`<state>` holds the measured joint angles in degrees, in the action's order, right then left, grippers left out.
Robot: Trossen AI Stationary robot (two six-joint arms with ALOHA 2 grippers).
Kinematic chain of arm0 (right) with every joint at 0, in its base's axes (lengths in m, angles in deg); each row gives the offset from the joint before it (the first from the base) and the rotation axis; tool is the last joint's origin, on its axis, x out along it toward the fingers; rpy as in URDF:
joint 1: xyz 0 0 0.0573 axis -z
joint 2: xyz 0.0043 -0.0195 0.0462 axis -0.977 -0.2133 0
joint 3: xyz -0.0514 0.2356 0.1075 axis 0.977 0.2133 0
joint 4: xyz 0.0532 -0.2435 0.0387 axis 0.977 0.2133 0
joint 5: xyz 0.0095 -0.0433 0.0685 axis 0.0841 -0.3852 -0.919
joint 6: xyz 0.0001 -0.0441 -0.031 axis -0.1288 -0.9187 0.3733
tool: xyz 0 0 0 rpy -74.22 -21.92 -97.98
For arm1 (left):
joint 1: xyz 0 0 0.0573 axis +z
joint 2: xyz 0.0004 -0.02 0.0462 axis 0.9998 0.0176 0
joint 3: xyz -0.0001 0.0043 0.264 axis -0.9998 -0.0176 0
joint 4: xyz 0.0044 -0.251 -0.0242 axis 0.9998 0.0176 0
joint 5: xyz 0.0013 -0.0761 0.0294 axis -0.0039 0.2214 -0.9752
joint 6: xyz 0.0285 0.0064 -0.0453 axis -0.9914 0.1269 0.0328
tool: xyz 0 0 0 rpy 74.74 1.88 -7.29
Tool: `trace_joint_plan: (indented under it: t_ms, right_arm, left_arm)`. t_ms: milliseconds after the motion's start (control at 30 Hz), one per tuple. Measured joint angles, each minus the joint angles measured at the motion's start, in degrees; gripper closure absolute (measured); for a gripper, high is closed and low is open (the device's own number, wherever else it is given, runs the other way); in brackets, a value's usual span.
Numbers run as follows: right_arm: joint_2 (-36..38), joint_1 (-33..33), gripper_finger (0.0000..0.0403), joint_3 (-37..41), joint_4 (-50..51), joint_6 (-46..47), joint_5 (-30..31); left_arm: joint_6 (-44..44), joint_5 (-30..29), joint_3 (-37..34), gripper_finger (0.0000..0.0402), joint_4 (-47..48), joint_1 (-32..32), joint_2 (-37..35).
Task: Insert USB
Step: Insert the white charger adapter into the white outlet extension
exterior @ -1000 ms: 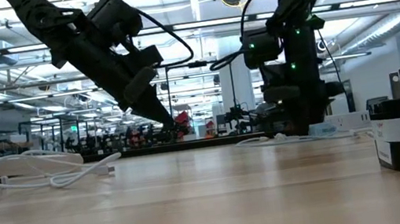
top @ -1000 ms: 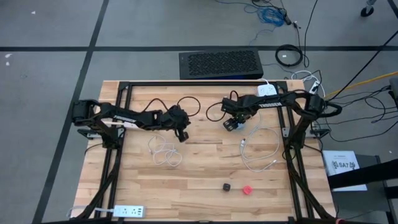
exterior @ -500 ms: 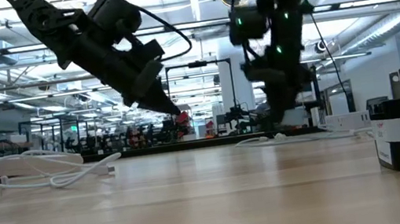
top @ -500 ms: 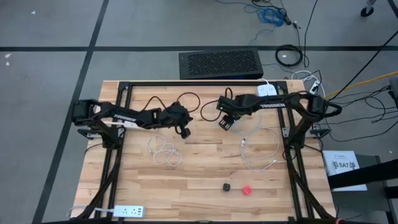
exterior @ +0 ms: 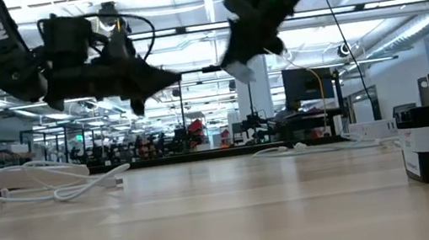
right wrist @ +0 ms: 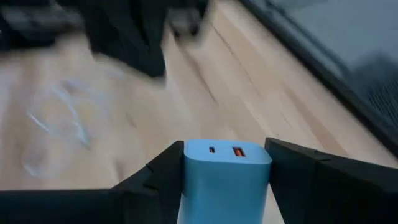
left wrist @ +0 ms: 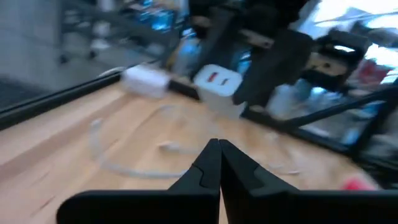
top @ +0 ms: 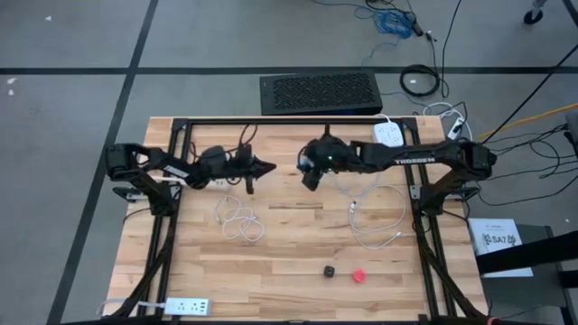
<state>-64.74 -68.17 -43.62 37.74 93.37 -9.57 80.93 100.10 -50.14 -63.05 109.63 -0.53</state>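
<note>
My right gripper (top: 310, 178) hangs above the table's far middle, shut on a light-blue charger block (right wrist: 227, 171). The block's face with two ports, one of them orange, faces the wrist camera's side, square to the fingers. My left gripper (top: 267, 166) is shut with nothing showing between its fingers. It points level toward the table's right, its tips a short way left of the charger (exterior: 238, 69). One white USB cable (top: 237, 219) lies coiled on the table below the left gripper. Another white USB cable (top: 375, 217) lies at the right. No gripper touches either cable. My right gripper pinches the charger block's two opposite side walls (right wrist: 188, 174) between its two fingers (right wrist: 160, 174). The port face (right wrist: 225, 151) shows between the fingertips. The fingers slant downward toward the table's left. The block is lifted clear of the table.
A white adapter (top: 388, 132) lies at the far edge. A white power strip (top: 185, 307) sits at the near left corner. A small black piece (top: 330, 270) and a red one (top: 358, 275) lie near the front. Black frame rails (top: 289, 120) border the table.
My right gripper has risen with the charger and gone toward the table's left, tipping from pointing down to a downward slant. My left gripper has swung up from slanting down to pointing level, with its tips going toward the far edge. It has stayed shut.
</note>
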Motion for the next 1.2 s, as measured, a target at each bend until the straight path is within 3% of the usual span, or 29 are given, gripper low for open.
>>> trace_joint_plan:
  t_ms: [100, 267, 700, 1200]
  right_arm:
    - [-0.7, -1.8, 0.0238, 0.1, -8.1, -2.8, -0.6]
    - [-0.9, -3.8, 0.0238, 0.1, -16.5, -5.1, -4.9]
    - [-0.9, -7.2, 0.0238, 0.1, -22.6, -7.7, -5.6]
    - [-0.7, -7.5, 0.0239, -0.1, -26.1, -9.0, -5.1]
  left_arm:
    - [0.4, 3.0, 0.3, 0.0389, -4.2, -1.9, 0.0]
    - [-2.8, 1.7, 1.6, 0.0351, -5.6, -4.4, 0.0]
    - [-4.7, 3.2, 3.9, 0.0204, -8.2, -7.5, 0.0]
    - [-10.2, 3.4, 4.1, 0.0189, -11.6, -9.9, 0.0]
